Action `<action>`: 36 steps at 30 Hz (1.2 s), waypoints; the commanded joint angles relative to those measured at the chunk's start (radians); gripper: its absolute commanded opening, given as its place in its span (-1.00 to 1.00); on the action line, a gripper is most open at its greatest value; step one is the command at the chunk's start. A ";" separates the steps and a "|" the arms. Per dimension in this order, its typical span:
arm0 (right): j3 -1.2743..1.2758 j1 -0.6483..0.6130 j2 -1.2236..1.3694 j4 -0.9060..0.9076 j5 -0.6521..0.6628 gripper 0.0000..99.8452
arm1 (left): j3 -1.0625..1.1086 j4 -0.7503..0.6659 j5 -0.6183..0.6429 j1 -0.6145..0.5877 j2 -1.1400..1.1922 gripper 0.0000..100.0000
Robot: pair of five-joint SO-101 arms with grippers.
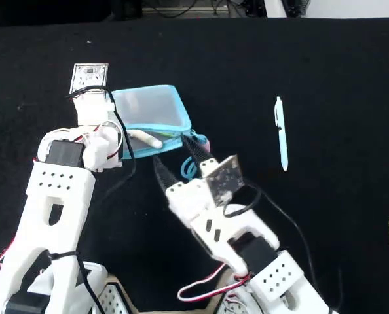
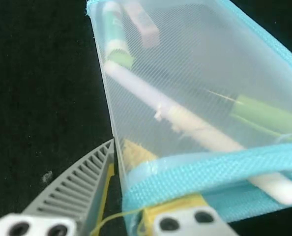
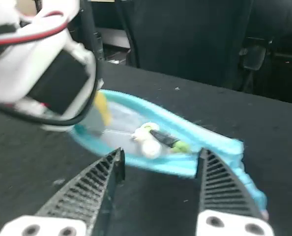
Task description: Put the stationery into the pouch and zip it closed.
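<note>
Pouch (image 1: 152,114), clear mesh with teal trim, lies on the black table (image 1: 338,59) left of centre and nearer the far edge, as you see in the high view. Your left gripper (image 1: 114,124) sits at its left end, and your right gripper (image 1: 169,146) hangs over its near edge with jaws spread. A white marker (image 1: 145,139) sticks out along that near edge, and a light blue pen (image 1: 281,134) lies on the cloth well to the right of the pouch. In your left wrist view the grey finger (image 2: 82,182) and its yellow-padded partner pinch the pouch's corner. Through the mesh you make out the white marker, a green pen (image 2: 266,115), a green stick (image 2: 114,29) and a pinkish block (image 2: 143,24), with the marker's end poking past the teal zip band (image 2: 200,172). In your right wrist view the two black fingers (image 3: 94,184) stand wide apart just short of the pouch's mouth, where the marker's tip and a dark, green-ended pen (image 3: 168,140) show.
</note>
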 commanded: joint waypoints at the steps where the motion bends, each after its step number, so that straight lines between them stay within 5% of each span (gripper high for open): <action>1: -0.097 0.166 -0.022 0.002 -0.006 -0.68 | 0.036 -0.003 0.015 0.002 0.017 -0.94; 6: -0.137 0.413 -0.005 0.011 -0.003 -0.83 | 0.036 -0.003 0.015 0.002 0.015 -0.94; 12: -0.240 0.569 0.120 0.129 -0.005 -0.71 | 0.036 -0.003 0.015 0.002 0.014 -0.94; 25: -0.536 0.776 0.848 0.074 -0.008 -0.61 | 0.036 -0.003 0.015 0.002 0.014 -0.94; 36: -0.751 0.778 1.273 0.072 -0.006 -0.61 | -0.105 0.123 0.008 -0.021 0.015 -0.94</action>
